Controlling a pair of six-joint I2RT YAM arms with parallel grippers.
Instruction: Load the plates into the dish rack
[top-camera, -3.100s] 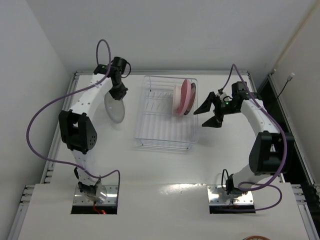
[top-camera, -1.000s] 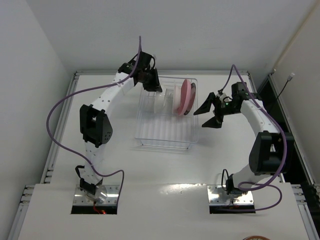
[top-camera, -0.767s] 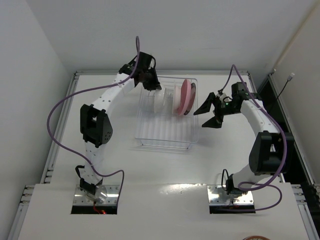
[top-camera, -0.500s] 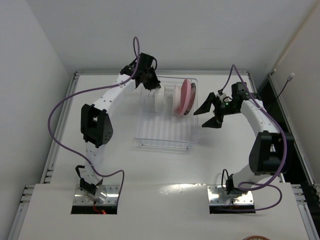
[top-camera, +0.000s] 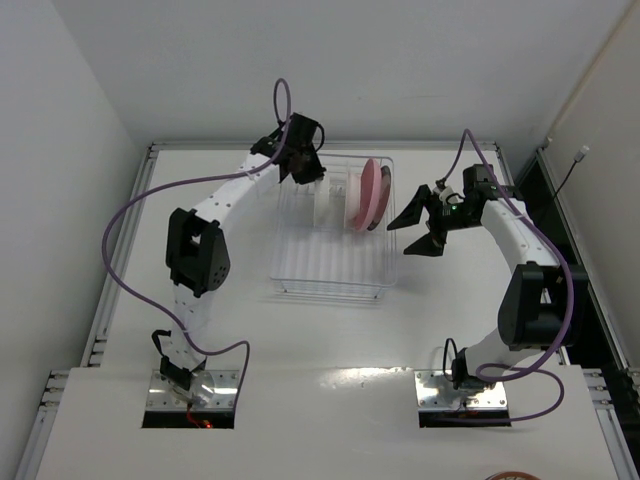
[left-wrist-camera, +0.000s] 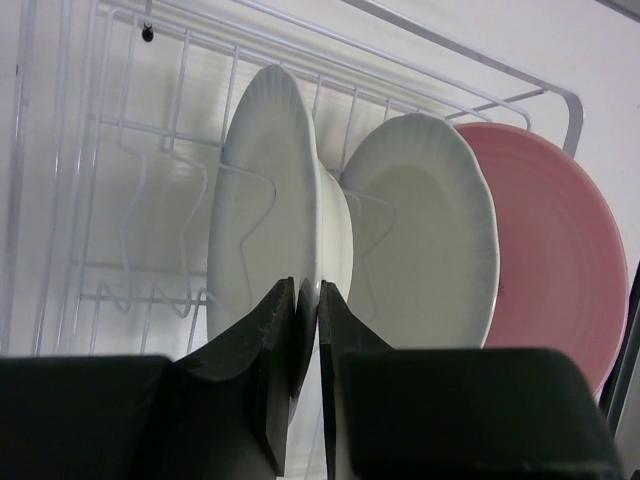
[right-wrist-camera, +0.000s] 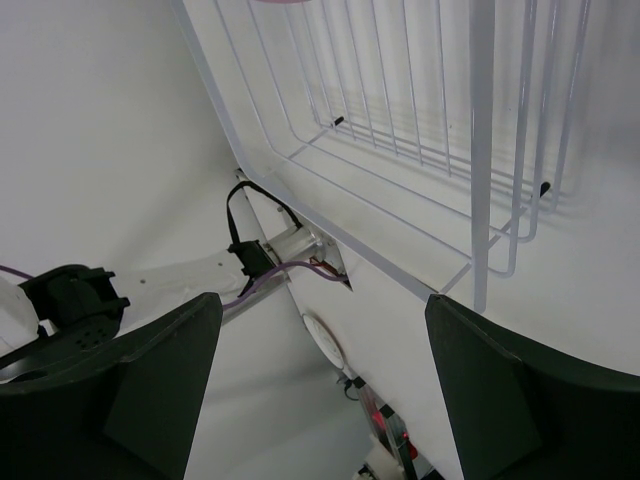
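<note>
Here, the left pincer (left-wrist-camera: 306, 296) grips the rim of a white plate (left-wrist-camera: 262, 200) upright inside the dish rack (top-camera: 330, 292); the right pincer (top-camera: 398, 239) gapes empty just right of it.

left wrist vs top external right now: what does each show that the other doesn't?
Left wrist only: the left pincer shut on the rim of a pale scalloped plate, held upright, with a second scalloped plate standing behind it.
Top external only: both whole arms, and the right pincer open to the right of the dish rack, holding nothing. The pale plates are barely readable there.
Both: the dish rack and the pink plate standing upright in it.
</note>
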